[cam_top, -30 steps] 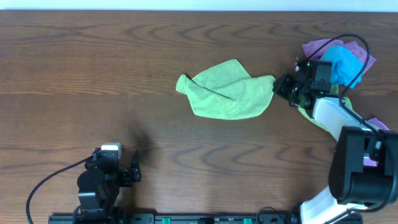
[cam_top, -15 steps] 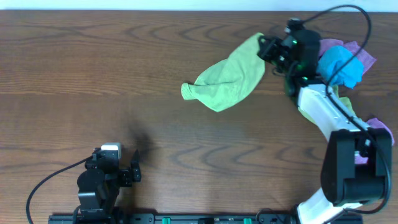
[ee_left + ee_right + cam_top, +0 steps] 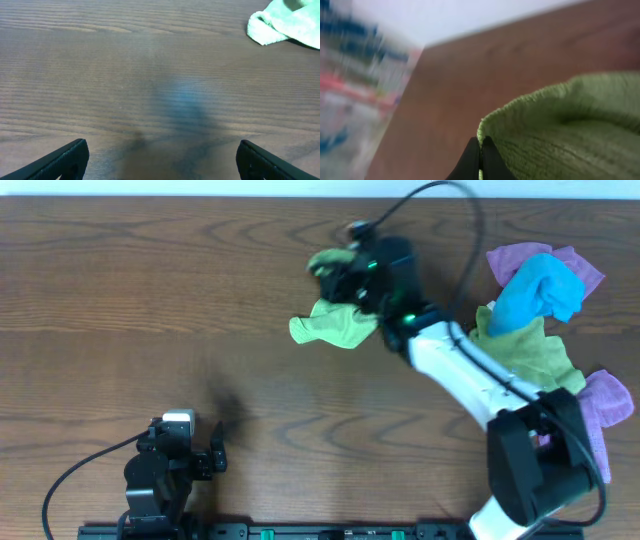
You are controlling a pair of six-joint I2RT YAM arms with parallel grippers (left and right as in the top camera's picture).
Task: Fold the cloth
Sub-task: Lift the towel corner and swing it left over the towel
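A light green cloth (image 3: 330,326) is bunched near the middle of the far half of the wooden table; one edge is lifted. My right gripper (image 3: 335,272) is shut on that edge and holds it above the table. In the right wrist view the closed fingertips (image 3: 480,150) pinch the green cloth's (image 3: 570,125) hem. The cloth's low end also shows at the top right of the left wrist view (image 3: 285,25). My left gripper (image 3: 185,455) rests at the near left, open and empty, its fingers (image 3: 160,162) wide apart over bare wood.
A heap of other cloths lies at the right edge: a blue one (image 3: 540,288), purple ones (image 3: 600,405) and a green one (image 3: 525,348). The right arm (image 3: 470,370) stretches diagonally across the right half of the table.
My right gripper has swept left across the far side, dragging the green cloth's edge with it; the cloth went from spread out to bunched. The left arm has not moved.
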